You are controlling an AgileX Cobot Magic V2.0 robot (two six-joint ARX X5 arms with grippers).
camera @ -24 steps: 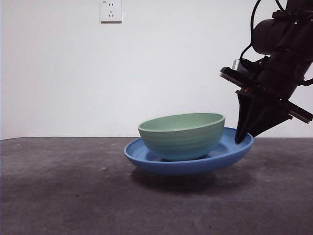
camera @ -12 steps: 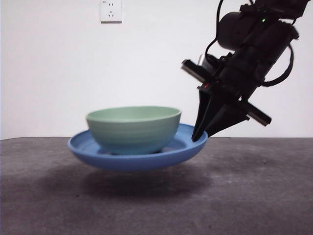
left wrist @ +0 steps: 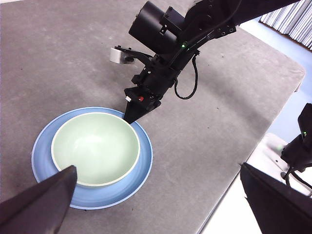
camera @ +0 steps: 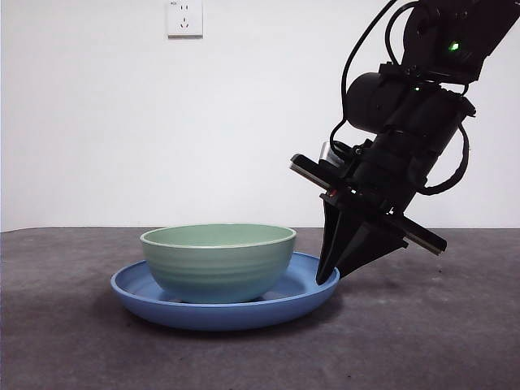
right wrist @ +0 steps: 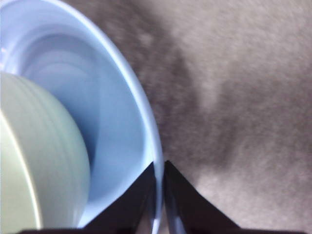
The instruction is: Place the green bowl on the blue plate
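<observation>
The green bowl (camera: 218, 264) stands upright inside the blue plate (camera: 302, 295), and the plate appears to rest on the dark table. My right gripper (camera: 326, 279) reaches down from the upper right and is shut on the plate's right rim. In the right wrist view the two jaws of this right gripper (right wrist: 159, 168) pinch the thin rim of the blue plate (right wrist: 117, 126), with the green bowl (right wrist: 34, 161) just beside them. The left gripper (left wrist: 157, 168) hangs open high above, looking down on the green bowl (left wrist: 95, 148), the blue plate (left wrist: 145, 158) and the right gripper (left wrist: 129, 116).
A white wall socket (camera: 184, 18) is on the wall behind. The table's edge (left wrist: 292, 73) runs along one side in the left wrist view, with a black device (left wrist: 302, 141) beyond it.
The right gripper carried the plate with the bowl on it to the left, held above the table, then lowered it onto the table. The grip on the rim stayed shut.
</observation>
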